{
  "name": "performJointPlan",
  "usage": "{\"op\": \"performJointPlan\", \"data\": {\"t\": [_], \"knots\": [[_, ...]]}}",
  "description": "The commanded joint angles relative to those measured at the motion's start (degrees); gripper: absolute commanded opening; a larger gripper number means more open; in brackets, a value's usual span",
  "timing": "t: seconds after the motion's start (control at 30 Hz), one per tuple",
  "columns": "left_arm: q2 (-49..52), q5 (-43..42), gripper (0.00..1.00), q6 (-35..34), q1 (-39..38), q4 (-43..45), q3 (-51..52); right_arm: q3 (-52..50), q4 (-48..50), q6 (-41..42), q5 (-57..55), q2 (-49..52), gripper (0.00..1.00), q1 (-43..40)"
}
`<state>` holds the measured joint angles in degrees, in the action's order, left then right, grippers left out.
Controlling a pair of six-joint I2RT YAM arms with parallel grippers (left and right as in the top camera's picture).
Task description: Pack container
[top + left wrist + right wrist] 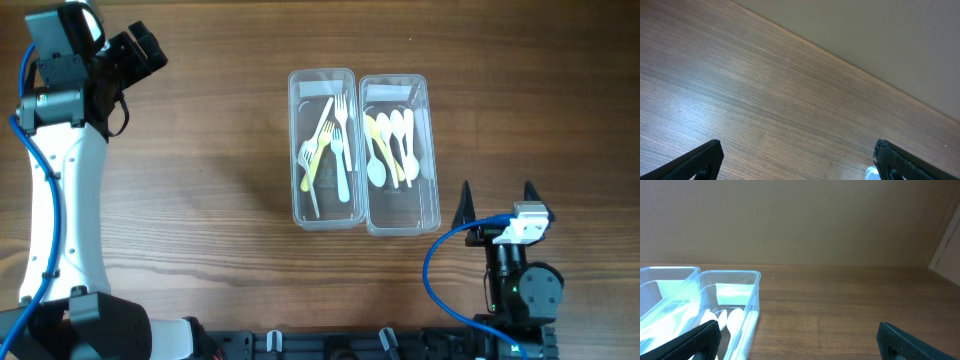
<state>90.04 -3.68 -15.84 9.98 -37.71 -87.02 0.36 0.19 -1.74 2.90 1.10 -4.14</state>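
Two clear plastic containers stand side by side at the table's middle. The left container (322, 76) holds several white and pale yellow forks (330, 140). The right container (432, 150) holds several white and yellow spoons (390, 145); in the right wrist view it is the nearer container (754, 305), with the spoons (725, 320) inside. My left gripper (140, 50) hangs open at the far left, over bare wood (797, 160). My right gripper (496, 195) stands open near the front, just right of the spoon container, holding nothing (797, 340).
The table's far edge meets a beige wall (800, 220). A blue cable (435, 275) loops beside the right arm's base. Bare wood lies left of the containers.
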Motion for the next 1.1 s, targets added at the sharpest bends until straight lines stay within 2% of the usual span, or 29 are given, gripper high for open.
{"op": "performJointPlan", "data": {"t": [0.0, 0.13, 0.27, 0.4, 0.5, 0.63, 0.73, 0.87, 1.07], "knots": [[-0.46, 0.46, 1.0, 0.66, 0.46, -0.09, -0.74, -0.07, 0.04, 0.61, -1.18, -0.13, 1.0, 0.33], [-0.57, 0.63, 1.0, 0.7, 1.25, 1.84, -0.7, -0.07, 0.04, 0.61, -1.18, -0.13, 1.0, 0.33], [-4.44, 0.79, 1.0, 7.15, 1.05, 7.06, -0.02, -0.07, 0.04, 0.63, -1.18, -0.13, 1.0, 0.33], [-13.6, 0.79, 1.0, 7.76, 0.17, 8.52, 1.75, -0.07, 0.04, 0.61, -1.18, -0.13, 1.0, 0.33], [-24.04, 1.33, 1.0, 8.66, -1.57, 8.39, 6.34, -0.07, 0.04, 0.61, -1.18, -0.13, 1.0, 0.33], [-35.8, 2.75, 1.0, 9.44, -4.13, 8.72, 15.89, -0.07, 0.04, 0.61, -1.2, -0.13, 1.0, 0.33], [-43.63, 2.73, 1.0, 9.44, -5.2, 12.98, 24.98, -0.07, 0.04, 0.61, -1.2, -0.13, 1.0, 0.33], [-53.83, 2.71, 1.0, 9.42, -5.99, 23.98, 40.59, -0.07, 0.04, 0.61, -1.18, -0.13, 1.0, 0.33], [-62.34, 2.71, 1.0, 9.42, -7.61, 36.02, 57.42, -0.07, 0.04, 0.59, -1.18, -0.13, 1.0, 0.33]]}}
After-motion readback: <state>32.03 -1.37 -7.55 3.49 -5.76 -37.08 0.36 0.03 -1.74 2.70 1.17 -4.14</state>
